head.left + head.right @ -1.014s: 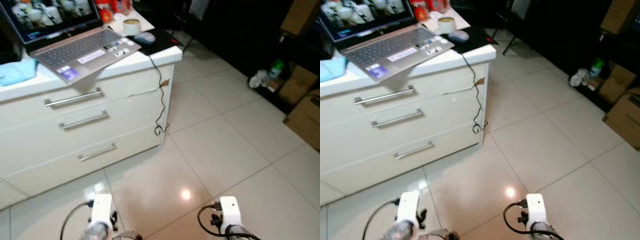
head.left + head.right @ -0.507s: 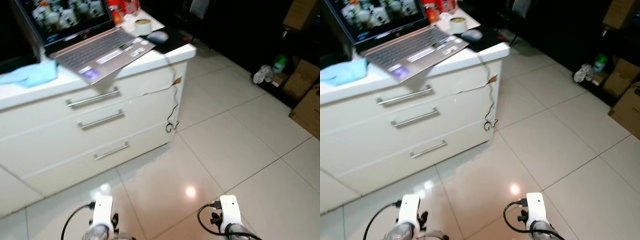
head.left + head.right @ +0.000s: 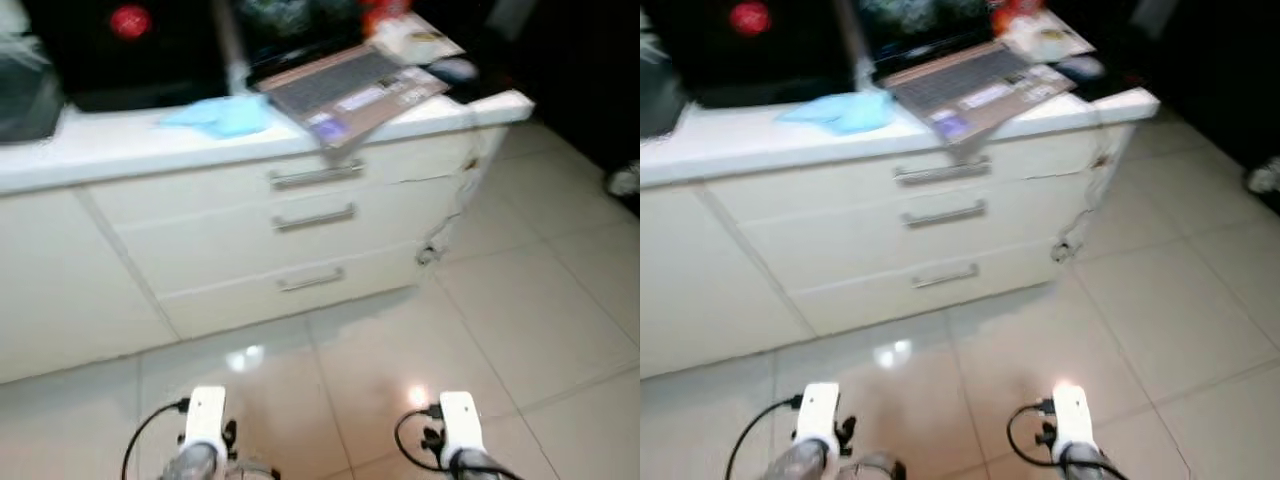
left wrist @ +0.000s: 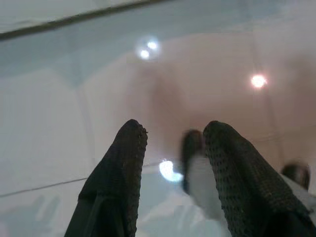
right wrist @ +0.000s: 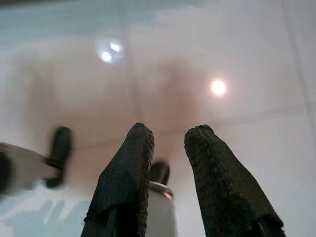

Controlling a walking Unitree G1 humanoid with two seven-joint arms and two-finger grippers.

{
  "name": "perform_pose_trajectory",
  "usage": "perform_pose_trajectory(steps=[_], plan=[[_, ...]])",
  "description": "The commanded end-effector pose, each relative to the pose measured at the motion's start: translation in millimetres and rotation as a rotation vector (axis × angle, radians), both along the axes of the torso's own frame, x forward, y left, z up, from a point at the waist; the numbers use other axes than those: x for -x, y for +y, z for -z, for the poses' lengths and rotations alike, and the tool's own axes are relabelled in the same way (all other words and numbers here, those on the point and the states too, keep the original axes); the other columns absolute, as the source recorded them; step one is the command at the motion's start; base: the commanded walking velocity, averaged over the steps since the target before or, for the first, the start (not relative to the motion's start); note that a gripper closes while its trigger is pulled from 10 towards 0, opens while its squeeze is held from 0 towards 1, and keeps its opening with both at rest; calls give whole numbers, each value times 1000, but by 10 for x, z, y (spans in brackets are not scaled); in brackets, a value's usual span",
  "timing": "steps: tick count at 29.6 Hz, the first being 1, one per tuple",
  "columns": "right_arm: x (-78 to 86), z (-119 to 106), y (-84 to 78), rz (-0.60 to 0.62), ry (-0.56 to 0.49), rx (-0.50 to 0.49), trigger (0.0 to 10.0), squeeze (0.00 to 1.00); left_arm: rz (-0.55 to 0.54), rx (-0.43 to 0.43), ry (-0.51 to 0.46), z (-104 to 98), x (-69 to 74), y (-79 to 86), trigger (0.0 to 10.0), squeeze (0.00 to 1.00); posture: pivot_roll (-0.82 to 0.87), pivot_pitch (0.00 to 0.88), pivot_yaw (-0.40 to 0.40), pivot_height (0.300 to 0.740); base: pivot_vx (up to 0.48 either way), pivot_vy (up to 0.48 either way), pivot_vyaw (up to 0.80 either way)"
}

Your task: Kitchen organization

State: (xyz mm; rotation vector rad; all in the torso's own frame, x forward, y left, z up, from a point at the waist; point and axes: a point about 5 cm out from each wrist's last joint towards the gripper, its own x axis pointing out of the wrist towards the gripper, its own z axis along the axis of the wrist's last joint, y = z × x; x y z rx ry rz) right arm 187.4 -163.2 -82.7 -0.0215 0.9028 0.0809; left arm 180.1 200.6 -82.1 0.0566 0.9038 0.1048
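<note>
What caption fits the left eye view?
Laptop and blue cloth on a white counter above three drawers.

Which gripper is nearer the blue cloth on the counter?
Left. The left gripper hangs low over the floor tiles, roughly below the blue cloth; the right gripper hangs equally low but farther to the right.

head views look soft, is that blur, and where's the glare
Left and right eye views: motion blur smears the laptop and drawer handles; lamp glare spots sit on the glossy floor. Left wrist view: open left tool, glare beyond. Right wrist view: open right tool, likewise.
</note>
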Motion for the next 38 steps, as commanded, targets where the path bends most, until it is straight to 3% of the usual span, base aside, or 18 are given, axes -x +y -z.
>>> perform_pose_trajectory(steps=[1,38], plan=[[38,11,-103,24,10,16,10000,0,3,22,16,32,36,-88,10000,0,106,84,-27,740,0,274,563],[76,30,-113,38,26,10,10000,0,-7,22,16,28,27,-82,10000,0,106,96,-26,740,0,263,106]])
